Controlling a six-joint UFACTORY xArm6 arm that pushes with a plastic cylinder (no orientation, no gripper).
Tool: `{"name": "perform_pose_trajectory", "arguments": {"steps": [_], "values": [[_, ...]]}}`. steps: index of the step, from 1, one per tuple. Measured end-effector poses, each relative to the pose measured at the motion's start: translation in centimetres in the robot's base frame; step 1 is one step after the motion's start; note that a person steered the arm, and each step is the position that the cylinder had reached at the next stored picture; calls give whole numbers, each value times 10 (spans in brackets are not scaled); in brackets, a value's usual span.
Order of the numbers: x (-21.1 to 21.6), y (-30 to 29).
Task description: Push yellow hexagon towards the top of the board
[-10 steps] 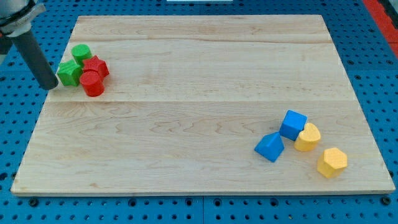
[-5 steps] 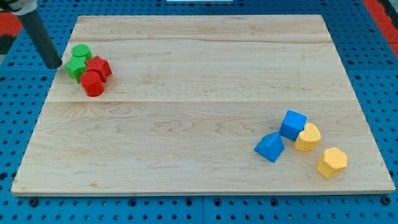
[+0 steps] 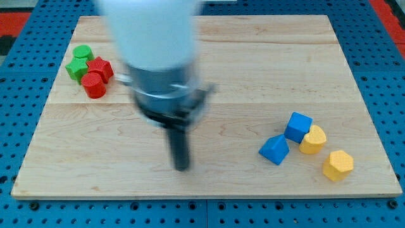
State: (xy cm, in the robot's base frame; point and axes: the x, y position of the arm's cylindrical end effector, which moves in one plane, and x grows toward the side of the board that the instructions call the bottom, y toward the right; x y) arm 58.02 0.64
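Note:
The yellow hexagon [image 3: 338,165] lies near the board's bottom right corner. A second yellow block [image 3: 312,139], rounded on one side, sits just up and left of it. A blue cube [image 3: 298,126] touches that yellow block, and a blue wedge-like block [image 3: 274,149] lies to its lower left. My tip [image 3: 182,167] is at the bottom middle of the board, blurred by motion, well to the left of the blue and yellow blocks. The arm's pale body [image 3: 152,38] hides the board's upper middle.
A cluster sits at the upper left: a green cylinder [image 3: 82,53], a green star-like block [image 3: 78,68], a red star-like block [image 3: 99,67] and a red cylinder [image 3: 93,85]. The wooden board [image 3: 253,76] lies on a blue pegboard [image 3: 386,76].
My tip has swept from beside the green blocks at the upper left edge down and right to the board's bottom middle. The green star-like block has shifted slightly up and right.

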Motion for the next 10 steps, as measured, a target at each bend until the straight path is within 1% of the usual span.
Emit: {"name": "perform_pose_trajectory", "arguments": {"steps": [1,2,3,4,5,6,7,8,9,10], "values": [[38,123],[26,202],[-9,219],[-38,223],[-38,225],[-54,251],[-93,247],[-126,219],[-145,156],[-162,132]]}}
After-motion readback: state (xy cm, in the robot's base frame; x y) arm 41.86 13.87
